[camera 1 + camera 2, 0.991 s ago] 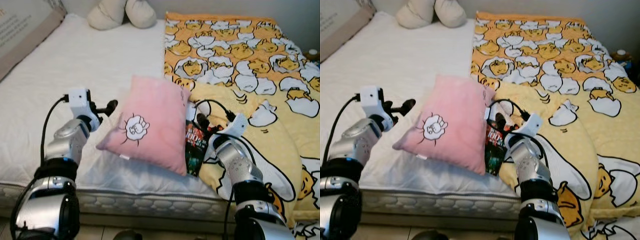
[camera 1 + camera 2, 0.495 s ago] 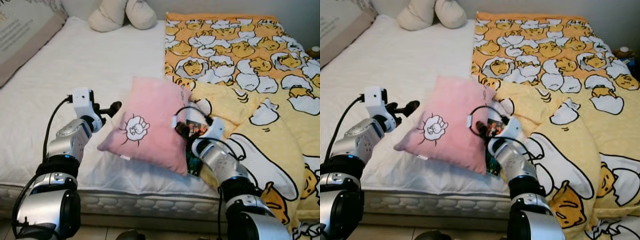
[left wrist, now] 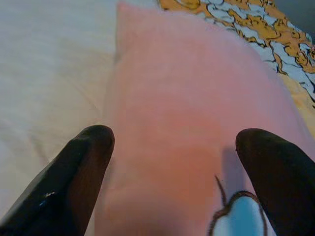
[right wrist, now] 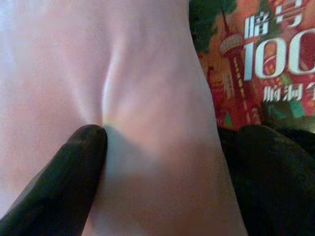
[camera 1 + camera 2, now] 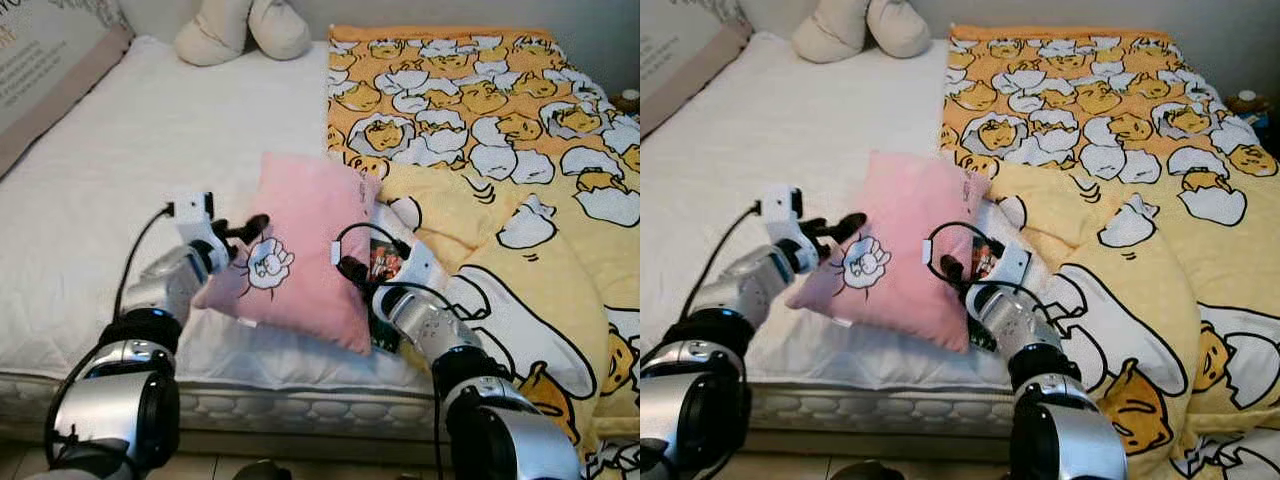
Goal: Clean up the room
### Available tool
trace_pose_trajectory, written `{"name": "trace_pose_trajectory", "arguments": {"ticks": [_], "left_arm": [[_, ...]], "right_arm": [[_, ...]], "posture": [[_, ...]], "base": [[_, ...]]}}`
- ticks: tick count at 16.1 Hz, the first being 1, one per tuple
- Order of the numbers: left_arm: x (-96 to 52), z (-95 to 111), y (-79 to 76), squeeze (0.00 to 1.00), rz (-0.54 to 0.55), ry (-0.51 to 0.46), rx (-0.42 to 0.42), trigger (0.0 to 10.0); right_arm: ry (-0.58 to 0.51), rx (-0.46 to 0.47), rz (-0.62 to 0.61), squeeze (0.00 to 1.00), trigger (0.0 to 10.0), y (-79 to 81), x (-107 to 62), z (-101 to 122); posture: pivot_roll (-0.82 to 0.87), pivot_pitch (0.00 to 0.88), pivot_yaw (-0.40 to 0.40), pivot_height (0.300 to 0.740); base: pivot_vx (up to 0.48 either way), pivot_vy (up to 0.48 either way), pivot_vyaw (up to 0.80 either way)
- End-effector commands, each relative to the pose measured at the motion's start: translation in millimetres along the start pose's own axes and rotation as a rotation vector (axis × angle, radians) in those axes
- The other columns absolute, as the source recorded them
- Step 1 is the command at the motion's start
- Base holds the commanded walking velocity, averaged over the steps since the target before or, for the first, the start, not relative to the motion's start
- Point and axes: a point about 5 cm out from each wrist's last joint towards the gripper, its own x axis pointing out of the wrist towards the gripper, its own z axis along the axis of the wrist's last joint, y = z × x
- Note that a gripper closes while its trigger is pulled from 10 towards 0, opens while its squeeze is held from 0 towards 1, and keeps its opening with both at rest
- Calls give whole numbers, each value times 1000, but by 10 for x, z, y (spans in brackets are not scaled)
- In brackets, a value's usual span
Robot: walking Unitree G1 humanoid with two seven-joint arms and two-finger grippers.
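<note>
Left eye view: both arms have closed in on the pink pillow (image 5: 305, 250); left gripper (image 5: 248, 228) spread wide at its edge; right gripper (image 5: 352, 270) straddling its other edge, one finger denting the fabric; lift looks imminent.

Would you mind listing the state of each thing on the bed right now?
Pink pillow: tilted, lying between both grippers.
Left gripper: open, fingers straddling the pillow's left edge.
Right gripper: open, one finger denting the pillow's right edge.
Book: partly under the pillow.
Yellow blanket: rumpled.
</note>
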Motion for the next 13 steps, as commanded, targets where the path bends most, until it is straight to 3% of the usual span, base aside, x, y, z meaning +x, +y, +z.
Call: {"name": "trace_pose_trajectory", "arguments": {"ticks": [1,6,9,13], "left_arm": [[5,31,14,0,2,1,-20,10000],[-49,-38,137,0,32,33,-25,10000],[-83,-69,188,0,26,44,-72,10000],[-51,-271,81,0,-20,108,-85,10000]], "right_arm": [[19,19,4,0,10000,24,21,-56],[27,15,6,0,10000,16,30,-91],[30,14,4,0,10000,-5,28,-110],[29,-18,20,0,10000,26,34,-101]], "posture": [[-44,0,98,736],[-50,0,102,736],[-60,0,103,736],[-80,0,101,736]], "base": [[0,0,0],[0,0,0],[0,0,0],[0,0,0]]}}
